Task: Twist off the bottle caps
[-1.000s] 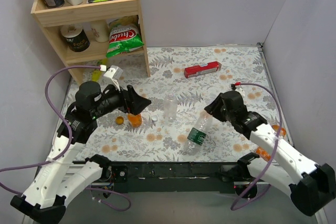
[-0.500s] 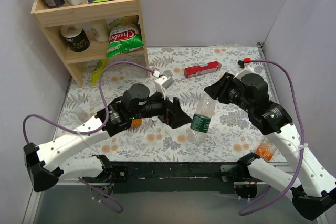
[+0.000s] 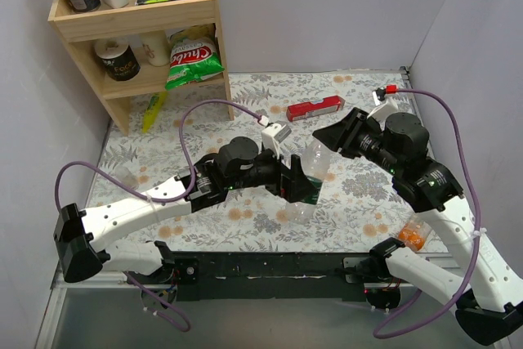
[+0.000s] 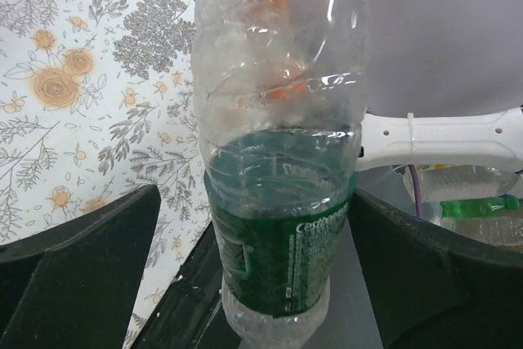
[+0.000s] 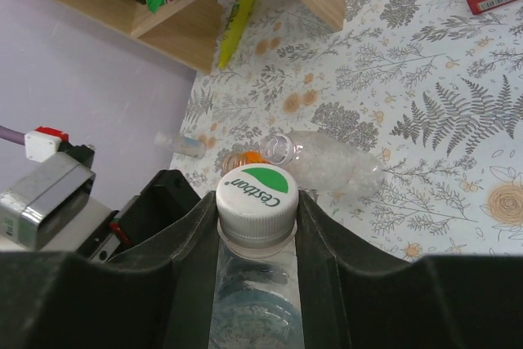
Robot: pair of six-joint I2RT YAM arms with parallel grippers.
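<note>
1. The right gripper (image 5: 256, 206) is clenched on the white-and-green cap (image 5: 256, 194), its fingers hugging both sides, so the green-labelled bottle (image 3: 309, 171) hangs in the air over the near middle of the table (image 3: 368, 91)
2. That grip looks deliberate: with one arm pinning the top, the other can take the body, and the two can twist against each other
3. The left gripper (image 4: 253, 275) is released and spread wide, its fingers (image 4: 82, 259) standing either side of the green label with clear gaps, touching nothing yet
4. It lines up low on the bottle, on the label band, which I'd judge a firmer hold than the crinkled clear shoulder above
5. In the right wrist view the clear plain bottle (image 5: 327, 161) lies on its side on the cloth, its mouth just beside something small and orange
6. Against a second ago: the green-labelled bottle was leaning low on the table at the right gripper, while the left gripper was over by the short orange bottle on the left
7. Half a second ago the bottle was already lifted and the left arm was swinging in; now its jaws straddle the label and have opened wider
</note>
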